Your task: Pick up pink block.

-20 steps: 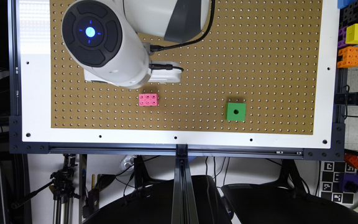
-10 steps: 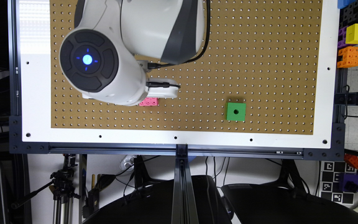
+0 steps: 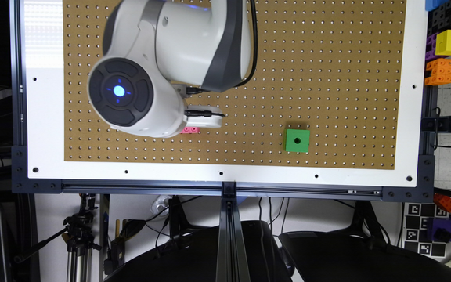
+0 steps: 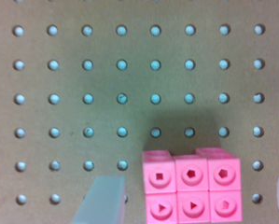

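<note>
Pink block (image 4: 191, 192) sits on the pegboard (image 4: 106, 84), mostly under the arm in the exterior view (image 3: 190, 129). Gripper (image 4: 195, 205) fingers spread either side of it, not touching. Risk — one finger (image 4: 101, 200) lies just beside the block's edge, so an off-centre descent could clip or shove it.

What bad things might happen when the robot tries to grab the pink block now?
1. In the wrist view, one finger sits close beside the pink block, with a pale edge on the block's other side. If the gripper descends off-centre, a finger might land on the block or nudge it along the pegboard.
2. In the exterior view the arm covers most of the pink block, so a slip would be hard to spot there.
</note>
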